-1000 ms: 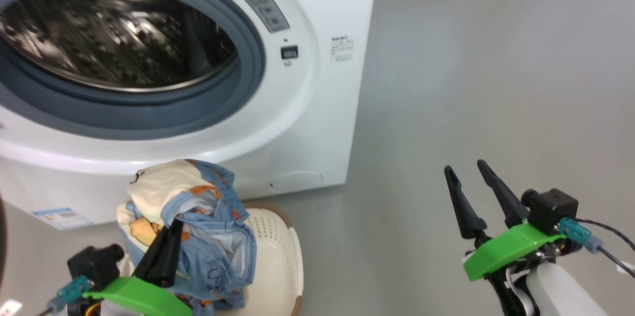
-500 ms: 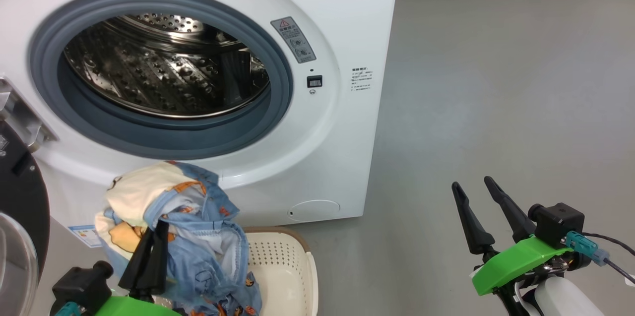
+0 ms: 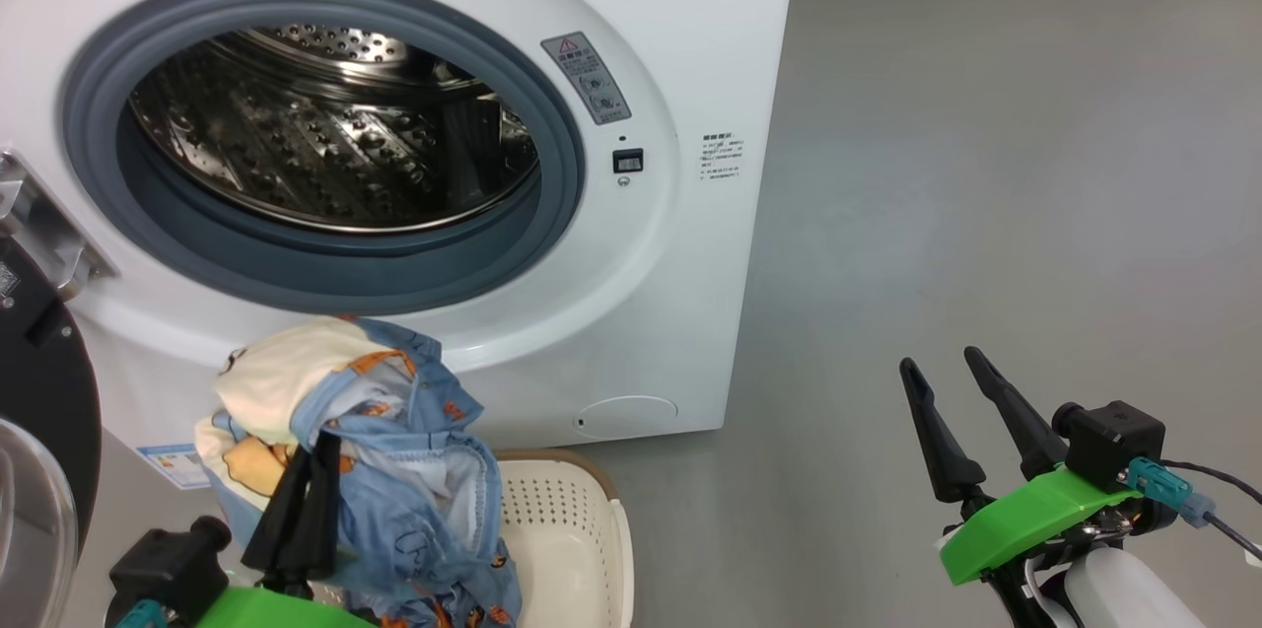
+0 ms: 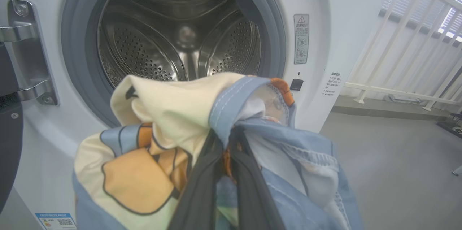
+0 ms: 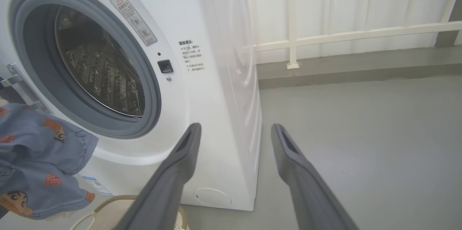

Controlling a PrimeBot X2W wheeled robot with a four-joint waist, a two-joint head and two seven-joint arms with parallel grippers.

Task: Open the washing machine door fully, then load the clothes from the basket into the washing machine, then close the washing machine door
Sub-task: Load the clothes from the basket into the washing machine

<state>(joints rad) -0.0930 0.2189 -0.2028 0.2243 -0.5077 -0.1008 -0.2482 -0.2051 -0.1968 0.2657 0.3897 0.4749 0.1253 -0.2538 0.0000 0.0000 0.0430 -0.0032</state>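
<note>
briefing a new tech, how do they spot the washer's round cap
Start at the big white washing machine. Below its grey gasket, look at the front's lower right corner. The round cap is the flush white disc there, plain unlike the blue sticker opposite.

On the front of the washing machine (image 3: 690,313) you see a grey label (image 3: 587,76) with a red warning triangle, and small print (image 3: 722,158) beside it that cannot be read. A blue sticker (image 3: 173,463) with a QR code sits at its lower left corner.

Glossy white washing machine (image 3: 710,17), shiny perforated steel drum (image 3: 325,155), matt grey rubber gasket (image 3: 325,263); soft light-blue cloth clothes (image 3: 434,520); cream perforated plastic basket (image 3: 562,529)
</note>
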